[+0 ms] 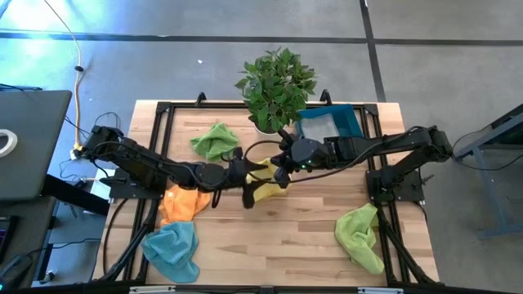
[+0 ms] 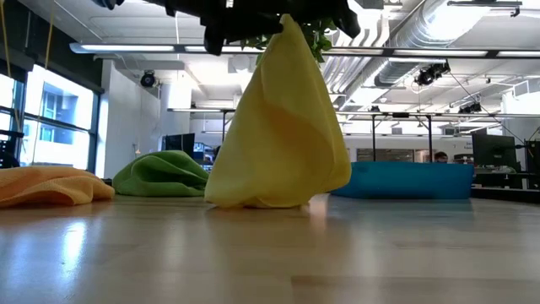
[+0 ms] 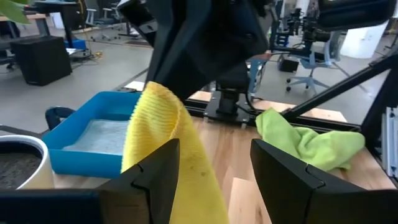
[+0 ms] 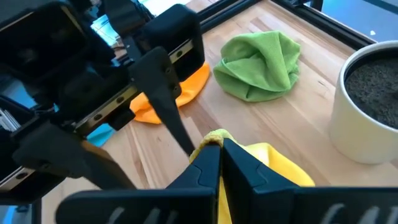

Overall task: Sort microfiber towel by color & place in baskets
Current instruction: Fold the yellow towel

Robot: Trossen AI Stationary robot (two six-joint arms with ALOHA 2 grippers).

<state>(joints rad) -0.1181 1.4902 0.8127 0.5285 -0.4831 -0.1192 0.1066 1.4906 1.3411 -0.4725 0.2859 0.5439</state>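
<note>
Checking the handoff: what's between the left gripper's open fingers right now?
The yellow towel, hanging from the shut right gripper, sits between the left gripper's open fingers; the left wrist view shows it.

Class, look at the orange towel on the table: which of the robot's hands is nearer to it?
Left. The left hand sits just right of the orange towel, open beside the yellow towel. The right hand pinches that yellow towel farther away.

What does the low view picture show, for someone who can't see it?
A yellow towel hangs like a tent from a shut end effector, its bottom edge touching the wooden table. To the left lies an orange towel, and behind lie a green towel and a blue basket.
</note>
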